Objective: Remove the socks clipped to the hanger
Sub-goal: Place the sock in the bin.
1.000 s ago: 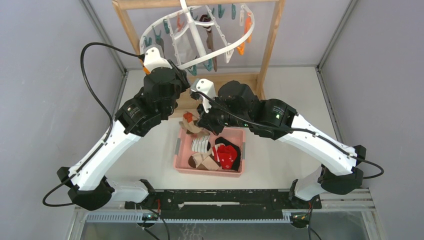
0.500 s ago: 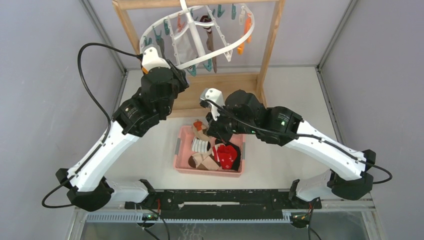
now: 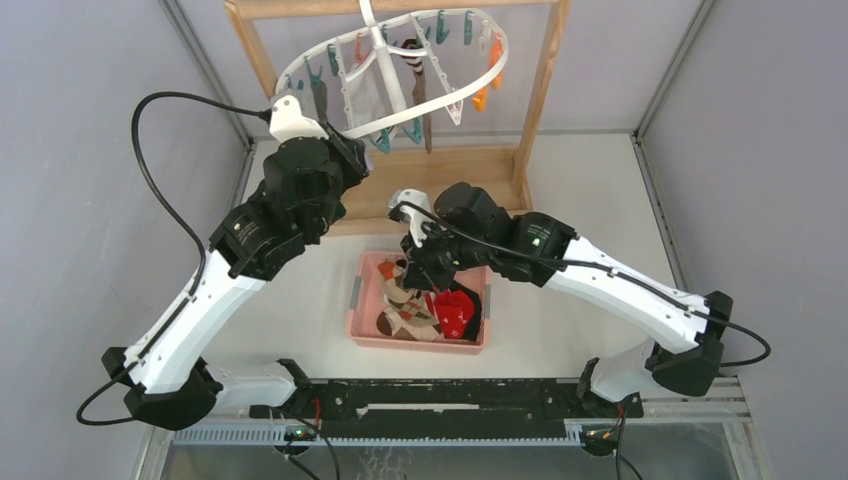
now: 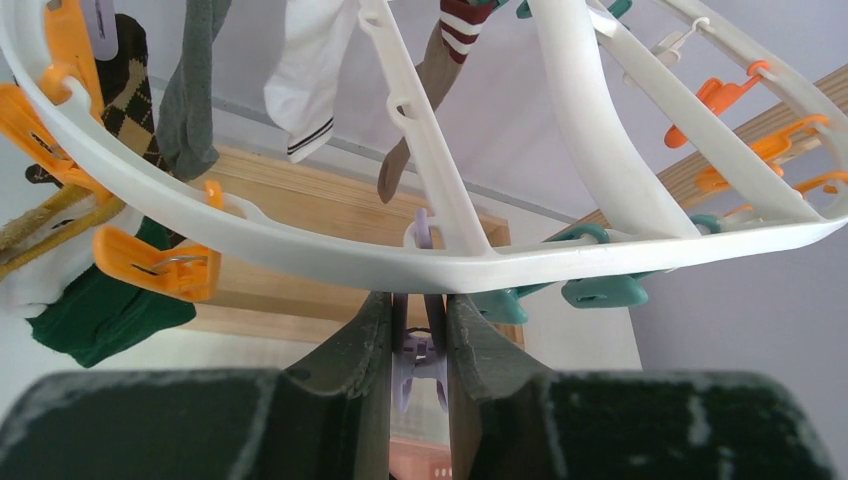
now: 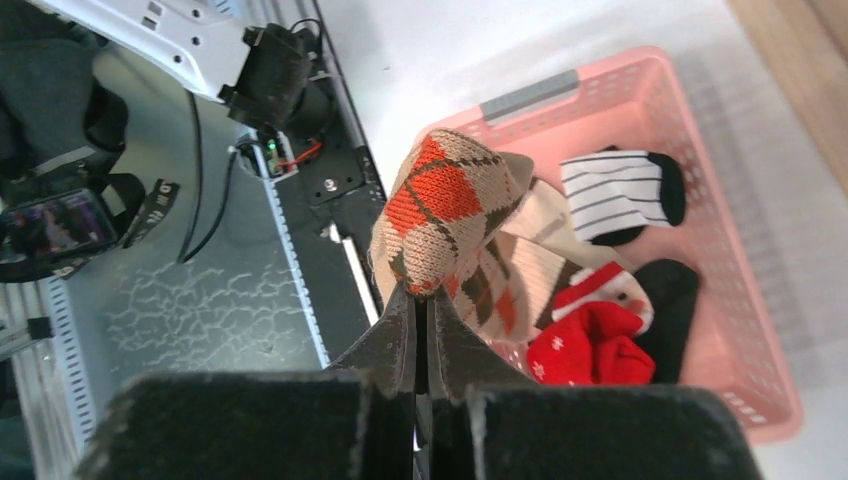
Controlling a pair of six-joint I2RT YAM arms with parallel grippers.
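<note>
white plastic oval hanger (image 4: pixel 330 255): orange clip (image 4: pixel 150 262), teal clip (image 4: pixel 605 292), purple clip (image 4: pixel 415 365) | pink plastic basket (image 5: pixel 735 330) | beige knit sock (image 5: pixel 450 210): orange-brown argyle | white fabric sock (image 5: pixel 615 195): black stripes | red fabric sock (image 5: pixel 590 355): white specks

- We see plain grey walls (image 3: pixel 90 130) to both sides of and beyond the left claw (image 4: pixel 418 312).
- A wooden frame (image 3: pixel 546 90) stands just beyond that claw, its base board (image 3: pixel 470 162) on the white tabletop (image 3: pixel 590 190).
- Well nearer than the right claw (image 5: pixel 421 300), a black rail (image 3: pixel 450 398) runs along the table's near edge.
- We find the light soft and even.
</note>
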